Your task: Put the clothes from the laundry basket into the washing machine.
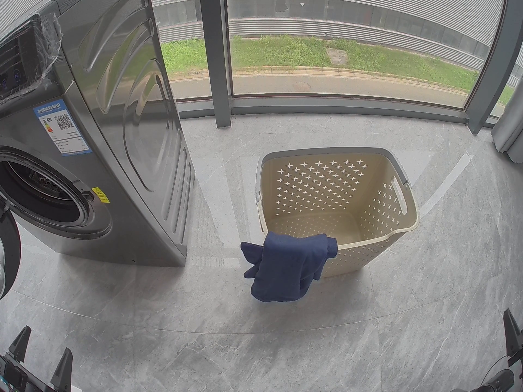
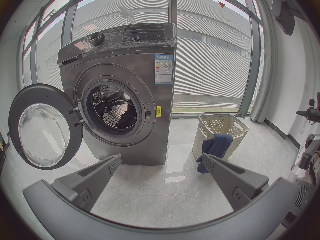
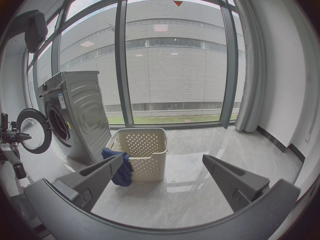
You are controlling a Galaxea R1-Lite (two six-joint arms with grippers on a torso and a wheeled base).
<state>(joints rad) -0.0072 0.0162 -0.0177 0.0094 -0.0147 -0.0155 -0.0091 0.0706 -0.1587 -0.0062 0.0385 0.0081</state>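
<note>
My left gripper (image 2: 160,158) and right gripper (image 3: 160,159) gape empty. The navy garment (image 1: 286,270) on the laundry basket (image 1: 327,151) rim looks soft and light; I'd pinch its bunched top.

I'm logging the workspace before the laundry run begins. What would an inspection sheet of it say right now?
Surface: grey tiled floor.
Job's things: cream laundry basket stands on the floor, to the right of the washing machine; a dark blue garment hangs over its near rim, mostly outside; the washer door is swung open.
Clutter: nothing seen.
Grippers: left gripper open and empty; right gripper open and empty, both apart from the garment.
Cables: nothing seen on the floor.
Surroundings: tall windows behind the basket, curtain at the right.
</note>
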